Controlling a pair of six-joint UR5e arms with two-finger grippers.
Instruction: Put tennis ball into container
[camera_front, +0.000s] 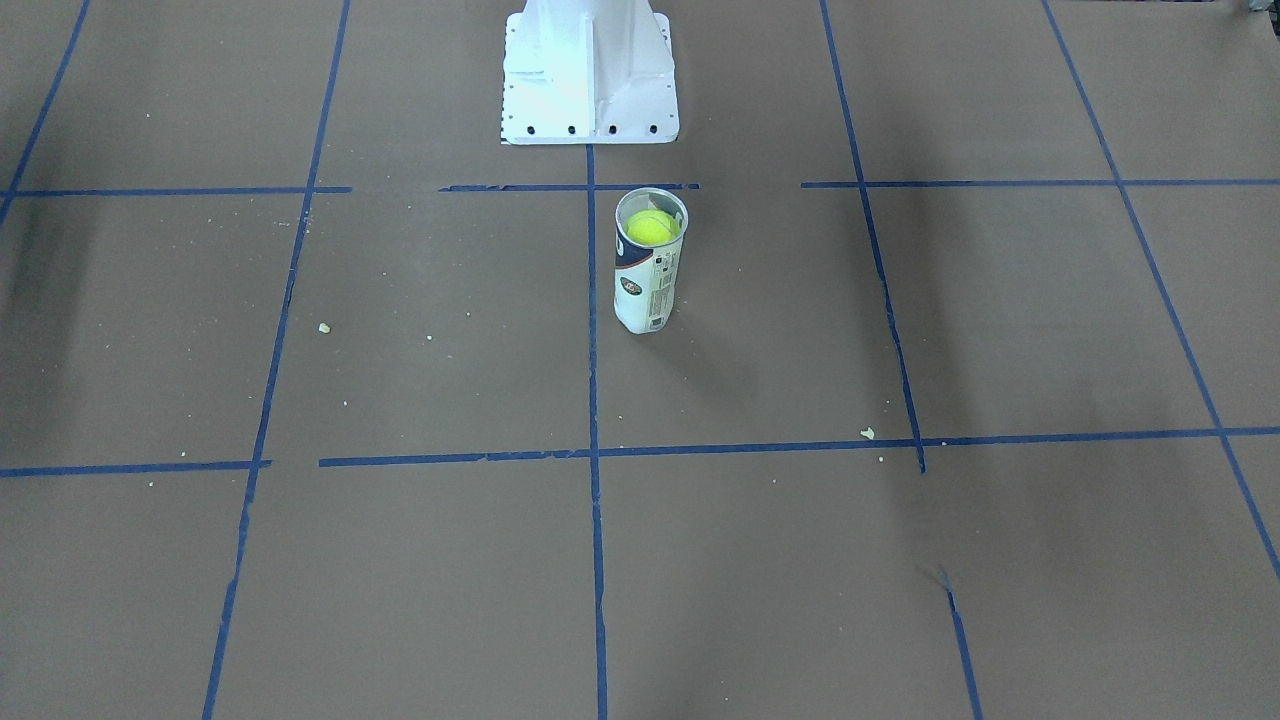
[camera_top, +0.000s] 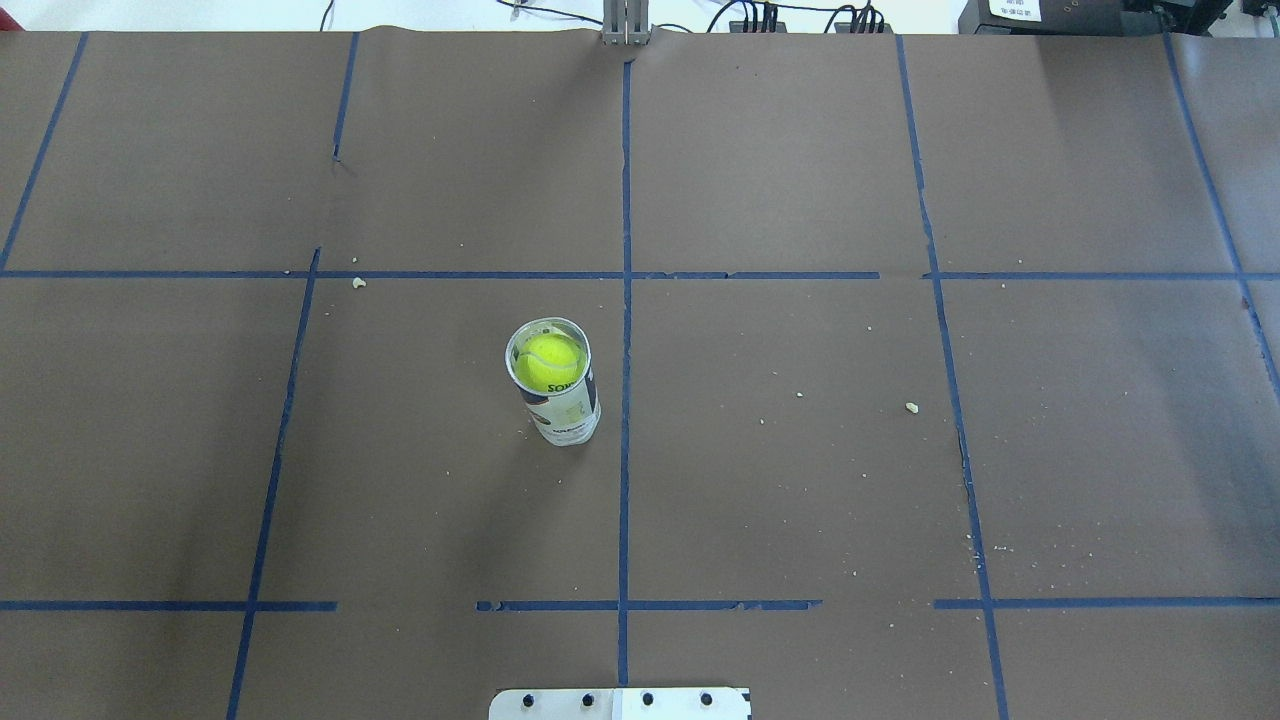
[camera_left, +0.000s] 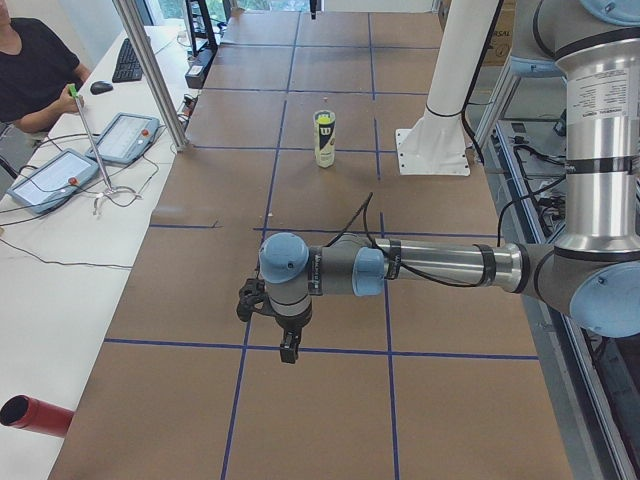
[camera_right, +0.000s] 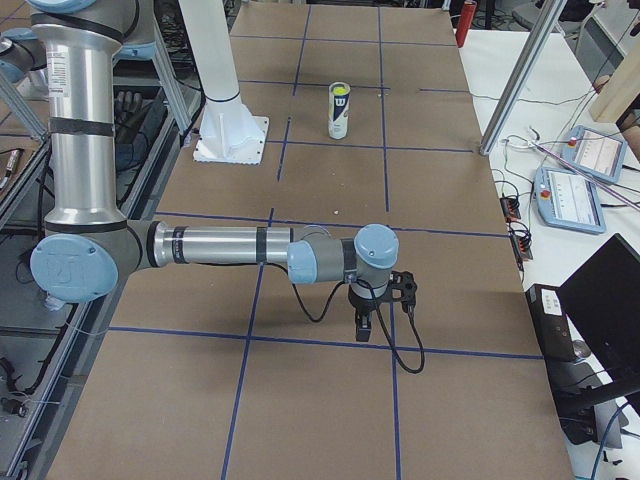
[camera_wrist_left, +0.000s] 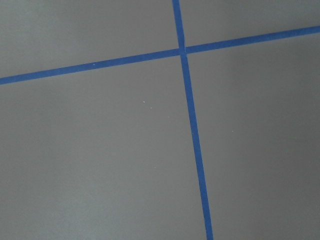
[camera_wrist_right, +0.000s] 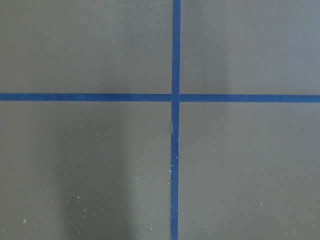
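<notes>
Jaws on both arms appear only small and side-on in the two end views, so I cannot tell how far open they are; nothing can be seen held in them. The left gripper (camera_left: 287, 352) hangs pointing down over the tabletop (camera_top: 800, 480), well apart from the container (camera_top: 565, 405), toward the robot's left end. The right gripper (camera_right: 363, 330) hangs the same way, well apart from the container toward the robot's right end. Each wrist camera shows only brown surface and two crossing lines of blue tape (camera_wrist_left: 192, 130).

Between the two arms, the container stands upright with its long axis vertical and its open, silver-rimmed mouth facing up. It has clear walls and a white, dark-blue and orange label. The tennis ball (camera_top: 551, 362) sits inside it, bright yellow-green, visible through the mouth from above and through the clear wall near the top in the end views.

Brown paper covers the tabletop, marked into large squares by the tape. The container stands just beside one long tape line, and a few pale crumbs (camera_top: 911, 407) lie scattered around it. The robot's white base (camera_front: 590, 70) stands near the container, on the robot's side of it.

Beyond the tabletop edge far from the base, a white side desk (camera_left: 60, 250) carries control tablets (camera_left: 50, 178), a keyboard and cables. A person in a black shirt (camera_left: 35, 70) sits there.
</notes>
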